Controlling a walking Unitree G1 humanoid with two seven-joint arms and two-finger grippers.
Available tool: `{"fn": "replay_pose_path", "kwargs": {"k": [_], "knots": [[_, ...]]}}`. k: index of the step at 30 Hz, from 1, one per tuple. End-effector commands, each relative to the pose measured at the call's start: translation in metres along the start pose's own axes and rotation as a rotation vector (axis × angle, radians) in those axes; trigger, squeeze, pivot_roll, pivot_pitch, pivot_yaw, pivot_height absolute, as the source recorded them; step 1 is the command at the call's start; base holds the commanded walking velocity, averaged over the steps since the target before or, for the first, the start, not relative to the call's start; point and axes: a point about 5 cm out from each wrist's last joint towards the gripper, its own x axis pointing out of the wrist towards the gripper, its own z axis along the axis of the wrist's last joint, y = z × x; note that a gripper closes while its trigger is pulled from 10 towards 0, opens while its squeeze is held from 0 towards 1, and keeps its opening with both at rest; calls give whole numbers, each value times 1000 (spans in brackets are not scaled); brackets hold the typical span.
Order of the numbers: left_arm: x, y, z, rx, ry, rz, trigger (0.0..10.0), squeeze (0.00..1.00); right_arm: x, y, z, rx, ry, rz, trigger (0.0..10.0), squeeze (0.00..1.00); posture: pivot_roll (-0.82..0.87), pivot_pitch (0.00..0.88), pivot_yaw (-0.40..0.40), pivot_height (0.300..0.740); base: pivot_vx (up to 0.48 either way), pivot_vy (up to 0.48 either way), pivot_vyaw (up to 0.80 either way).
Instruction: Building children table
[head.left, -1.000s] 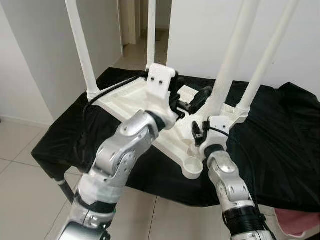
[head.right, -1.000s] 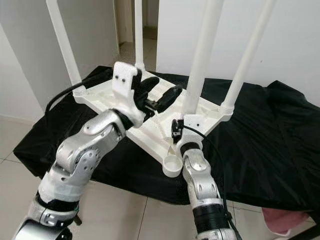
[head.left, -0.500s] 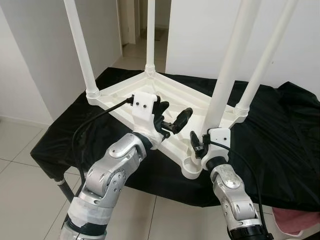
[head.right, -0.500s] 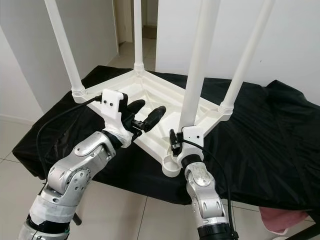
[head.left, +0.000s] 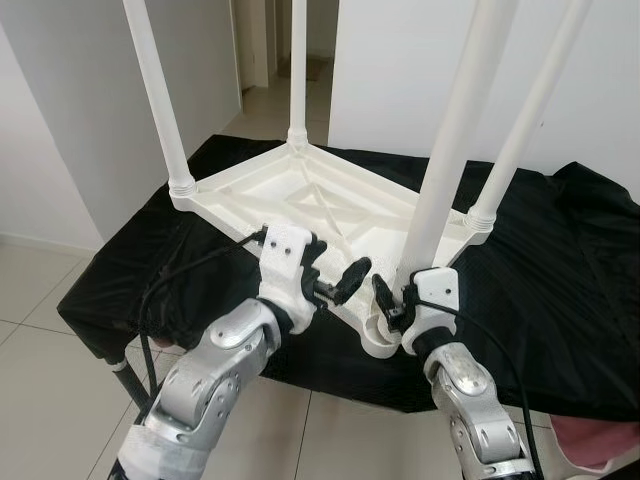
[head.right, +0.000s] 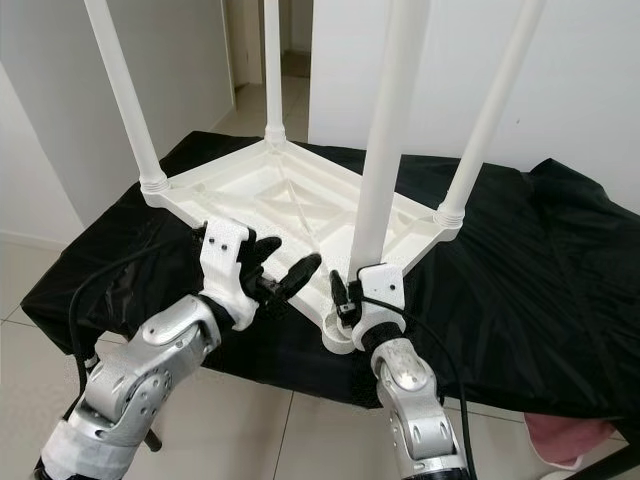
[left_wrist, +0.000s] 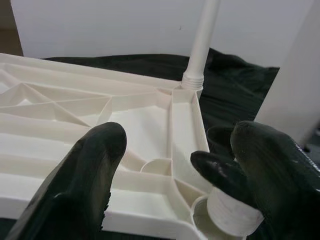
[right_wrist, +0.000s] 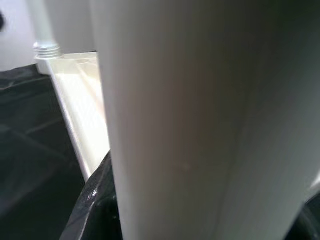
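The white plastic children's table top (head.left: 300, 195) is lying upside down on a surface draped in black cloth (head.left: 560, 290), its ribbed underside facing up. Three white legs are already standing upright in its corners: one at the left corner (head.left: 155, 95), one at the far corner (head.left: 297, 65) and one at the right corner (head.left: 530, 110).

I am gripping the fourth table leg (head.left: 455, 130) low down with my right gripper (head.left: 397, 300), my black fingers clamped around it, and I am holding it upright just above the near corner socket (head.left: 383, 338). From my right wrist camera the leg's pale shaft (right_wrist: 185, 120) is right up against the lens, with a black finger (right_wrist: 97, 205) curving beside it and the table's rim (right_wrist: 82, 115) beyond. In my left wrist camera the leg's threaded end (left_wrist: 230, 220) is sitting at the mouth of the socket; whether it is seated I cannot tell.

My left gripper (head.left: 335, 285) is hovering just left of that corner, near the table's near edge, with its two black fingers (left_wrist: 85, 185) spread apart and holding nothing.

Beyond the draped surface, white walls are framing an open doorway (head.left: 270, 60), and pale floor tiles (head.left: 40, 360) are lying below. A pink cloth (head.left: 600, 440) is showing at the near right.
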Motion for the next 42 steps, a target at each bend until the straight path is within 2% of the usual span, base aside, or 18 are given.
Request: {"fn": "replay_pose_path", "kwargs": {"k": [1, 7, 19, 26, 38, 42], "knots": [[-1, -12, -2, 19, 8, -143, 10000, 0, -3, 2, -2, -8, 1, 29, 10000, 0, 21, 103, 9, 740, 0, 0, 0], [-11, -18, -13, 52, 76, -217, 10000, 0, -1, 3, -4, -91, -7, 156, 10000, 0, 27, 105, 11, 740, 0, 0, 0], [-18, -14, -14, 72, 99, -222, 10000, 0, 3, 4, -9, -118, 1, 264, 10000, 0, 34, 113, 9, 740, 0, 0, 0], [-20, -16, -16, 94, 114, -234, 10000, 0, 10, 1, -13, -76, 8, 260, 10000, 0, 37, 122, 11, 740, 0, 0, 0], [-20, -15, -14, 100, 116, -224, 10000, 0, 3, 9, -23, -57, 36, 312, 10000, 0, 39, 131, 12, 740, 0, 0, 0], [-21, -17, -15, 103, 121, -236, 10000, 0, 2, 13, -32, -45, 73, 330, 10000, 0, 30, 136, 19, 740, 0, 0, 0]]}}
